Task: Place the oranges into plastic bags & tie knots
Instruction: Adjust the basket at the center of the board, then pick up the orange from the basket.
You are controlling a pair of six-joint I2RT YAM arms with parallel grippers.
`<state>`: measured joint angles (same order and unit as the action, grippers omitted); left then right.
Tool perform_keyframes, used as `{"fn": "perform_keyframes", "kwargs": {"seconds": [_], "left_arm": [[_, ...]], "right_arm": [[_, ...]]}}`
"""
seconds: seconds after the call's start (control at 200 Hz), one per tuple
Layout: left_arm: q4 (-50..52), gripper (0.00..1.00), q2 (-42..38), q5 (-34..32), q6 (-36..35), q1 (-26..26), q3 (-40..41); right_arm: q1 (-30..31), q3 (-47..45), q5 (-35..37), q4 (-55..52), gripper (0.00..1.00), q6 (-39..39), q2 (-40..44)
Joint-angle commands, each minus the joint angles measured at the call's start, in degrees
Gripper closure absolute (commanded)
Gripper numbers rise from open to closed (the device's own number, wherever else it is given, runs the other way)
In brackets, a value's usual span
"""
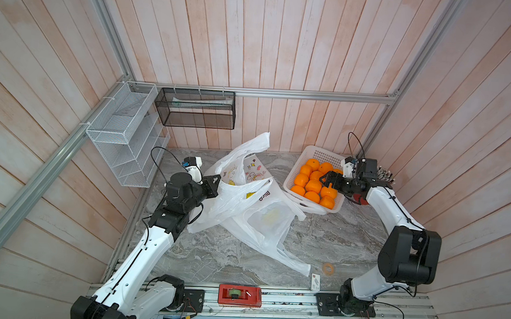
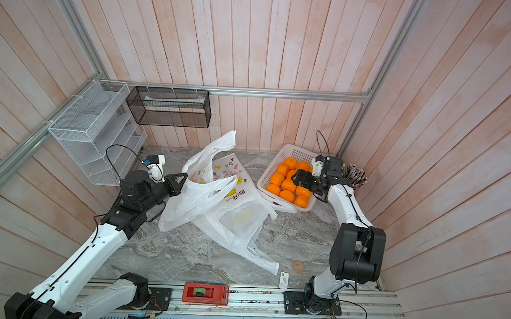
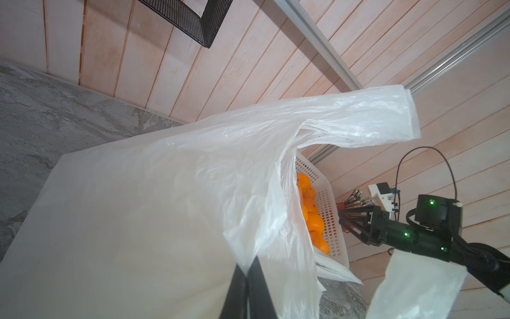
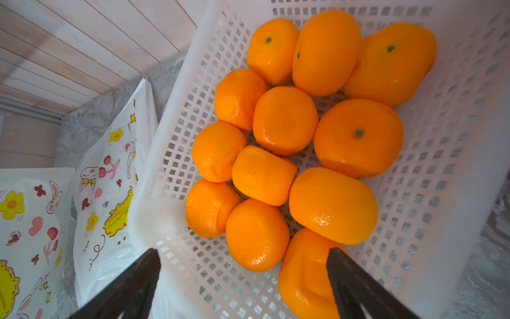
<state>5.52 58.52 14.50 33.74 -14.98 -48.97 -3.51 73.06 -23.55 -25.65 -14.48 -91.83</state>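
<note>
- White-shelled left arm (image 1: 153,245): black joints (image 1: 180,189), cable loop (image 1: 161,147) at eleven o'clock.
- White-shelled right arm (image 1: 381,200): bulky black elbow (image 1: 408,255), green lights (image 3: 431,202).
- Black right gripper (image 4: 242,252): tapered fingers (image 4: 132,279).

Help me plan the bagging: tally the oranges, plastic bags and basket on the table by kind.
Glossy round orange fruits: 12, all in the basket
Thin translucent white printed plastic bags: 3
White perforated plastic basket: 1
Total: 16
</note>
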Motion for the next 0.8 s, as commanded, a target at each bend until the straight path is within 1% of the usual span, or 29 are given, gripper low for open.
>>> {"fn": "perform_keyframes", "kwargs": {"seconds": [0.0, 0.155, 0.205, 0.315, 0.385, 0.565, 0.64, 0.795], "left_arm": [[0.6, 1.00, 0.4, -0.4, -1.7, 0.3, -1.6], [0.8, 1.00, 0.8, -0.5, -1.9, 0.3, -1.3], [0.7, 1.00, 0.8, -0.3, -1.9, 0.3, -1.2], [0.8, 1.00, 1.1, -0.3, -2.0, 0.3, -1.1], [1.0, 1.00, 1.1, -0.5, -2.2, 0.3, -1.1], [1.2, 1.00, 1.2, -0.9, -2.6, 0.4, -1.1], [1.2, 1.00, 1.2, -0.9, -2.7, 0.4, -1.0], [1.3, 1.00, 1.2, -1.1, -2.7, 0.3, -0.9]], "right_arm": [[2.0, 4.9, 3.2, -2.9, 0.08, 0.0, -3.9], [3.9, 11.0, 6.6, -4.3, 0.14, 0.3, -11.1], [5.0, 13.4, 7.5, -5.0, 0.14, 0.7, -13.3], [7.7, 17.8, 5.1, -6.1, 0.14, 1.2, -17.7], [9.2, 19.8, 5.0, -6.2, 0.14, 0.9, -20.0], [12.6, 24.5, 8.4, -7.9, 0.15, 0.9, -25.4], [13.7, 26.4, 10.9, -8.9, 0.16, 1.4, -27.4], [14.7, 31.5, 13.1, -13.2, 0.22, 2.0, -31.7]]}}
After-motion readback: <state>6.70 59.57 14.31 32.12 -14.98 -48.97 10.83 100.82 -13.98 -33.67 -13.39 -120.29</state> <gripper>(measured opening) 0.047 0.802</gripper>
